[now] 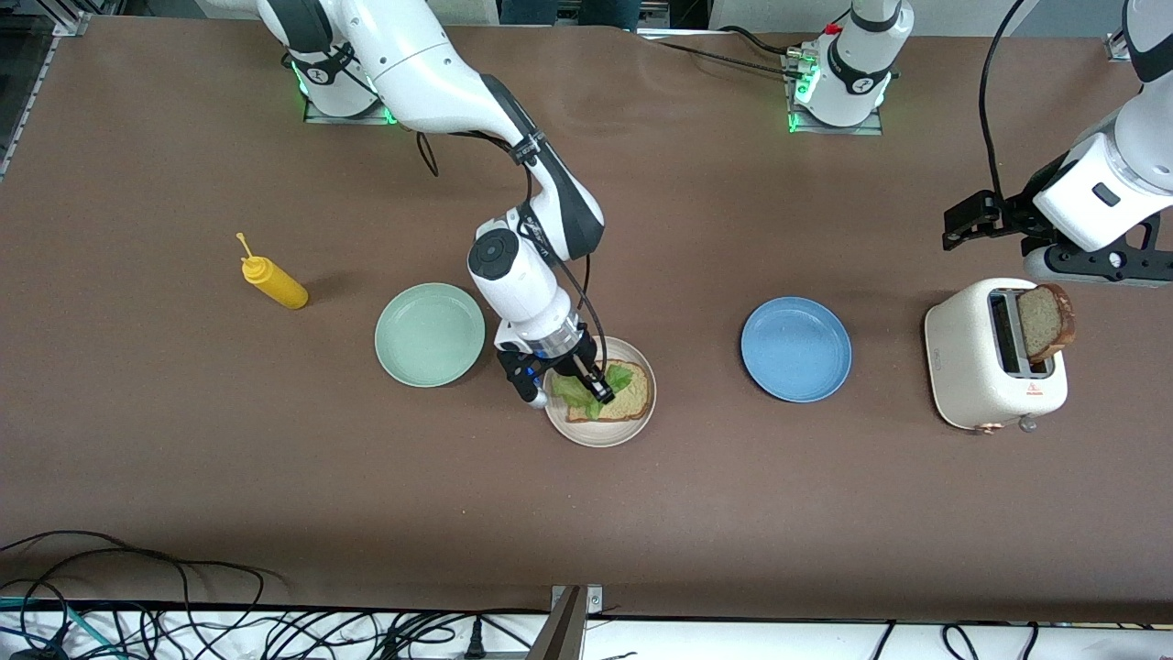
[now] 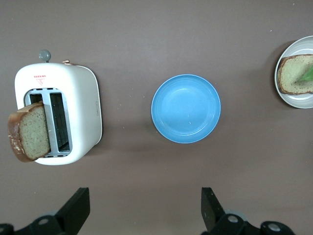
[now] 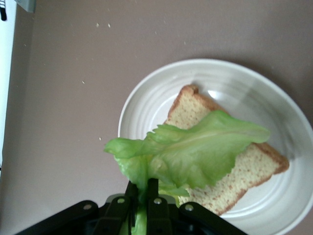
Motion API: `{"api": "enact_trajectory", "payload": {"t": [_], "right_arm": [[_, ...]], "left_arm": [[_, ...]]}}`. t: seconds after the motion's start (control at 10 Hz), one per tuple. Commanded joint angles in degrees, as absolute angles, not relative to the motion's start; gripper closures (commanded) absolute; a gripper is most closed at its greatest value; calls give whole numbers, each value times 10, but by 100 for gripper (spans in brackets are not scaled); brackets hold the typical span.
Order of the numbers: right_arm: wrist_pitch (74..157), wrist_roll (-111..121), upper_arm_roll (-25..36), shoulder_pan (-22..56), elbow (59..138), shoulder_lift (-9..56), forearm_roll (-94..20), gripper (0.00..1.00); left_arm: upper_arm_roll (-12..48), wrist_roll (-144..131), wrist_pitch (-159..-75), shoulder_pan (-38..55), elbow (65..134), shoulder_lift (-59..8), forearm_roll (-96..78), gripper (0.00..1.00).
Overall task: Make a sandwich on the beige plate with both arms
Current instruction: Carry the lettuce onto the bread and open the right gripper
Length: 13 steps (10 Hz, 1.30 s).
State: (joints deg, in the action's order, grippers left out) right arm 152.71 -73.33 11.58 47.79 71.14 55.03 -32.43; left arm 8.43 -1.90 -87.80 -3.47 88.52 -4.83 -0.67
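The beige plate holds one brown bread slice. A ruffled green lettuce leaf hangs over that slice. My right gripper is shut on the leaf's stem end, low over the plate. A second bread slice stands tilted in a slot of the white toaster. My left gripper hangs open and empty above the table by the toaster.
A blue plate lies between the beige plate and the toaster. A mint green plate sits beside the beige plate toward the right arm's end, with a yellow squeeze bottle lying past it. Cables run along the table's front edge.
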Motion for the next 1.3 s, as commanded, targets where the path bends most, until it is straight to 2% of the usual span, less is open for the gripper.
{"api": "enact_trajectory", "payload": {"t": [0.0, 0.1, 0.2, 0.3, 0.4, 0.5, 0.8, 1.2], "right_arm": [[1531, -735, 91, 459, 686, 563, -337, 86], [1531, -735, 91, 459, 686, 563, -337, 36], [1530, -737, 91, 459, 686, 563, -340, 13], [1530, -737, 91, 459, 686, 563, -340, 11], [1530, -737, 91, 459, 686, 562, -339, 3], [1530, -738, 92, 459, 686, 561, -339, 1], [1508, -740, 98, 459, 685, 547, -338, 0], [1402, -734, 159, 462, 671, 507, -329, 0]], "left_arm": [[89, -21, -877, -37, 875, -52, 6, 0], [89, -21, -877, -37, 875, -52, 6, 0], [89, -21, -877, -37, 875, -52, 6, 0], [89, -21, -877, -37, 875, -52, 6, 0], [89, -21, -877, -37, 875, -52, 6, 0], [89, -21, -877, -37, 875, -52, 6, 0], [89, -21, -877, -37, 875, -52, 6, 0], [89, -21, -877, -37, 875, -52, 6, 0]]}}
